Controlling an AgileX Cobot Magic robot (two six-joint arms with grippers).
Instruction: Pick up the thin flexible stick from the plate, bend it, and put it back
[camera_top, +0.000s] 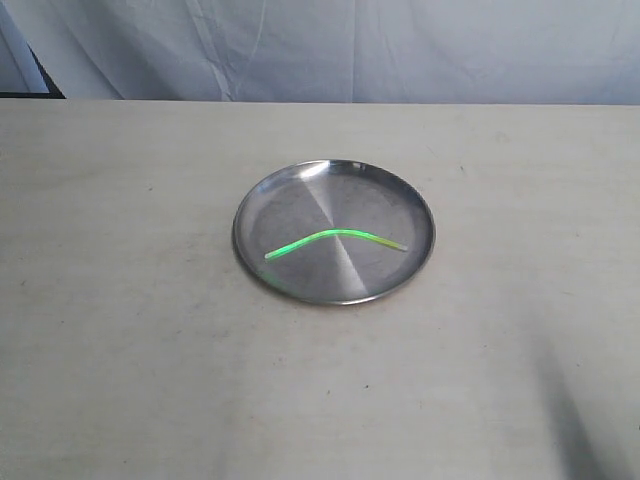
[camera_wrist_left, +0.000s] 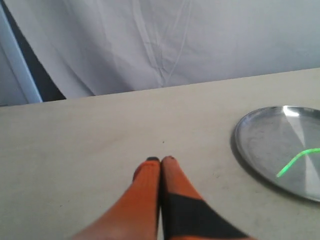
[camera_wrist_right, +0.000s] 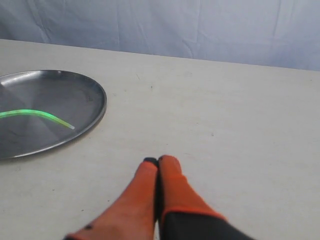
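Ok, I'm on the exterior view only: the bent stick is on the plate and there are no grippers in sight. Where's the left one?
Observer: The left gripper is shut with nothing in it, over the table beside the plate and apart from it.
Operator: And the right?
Observer: The right gripper is shut and empty too, on the plate's opposite side, clear of the thin flexible stick.
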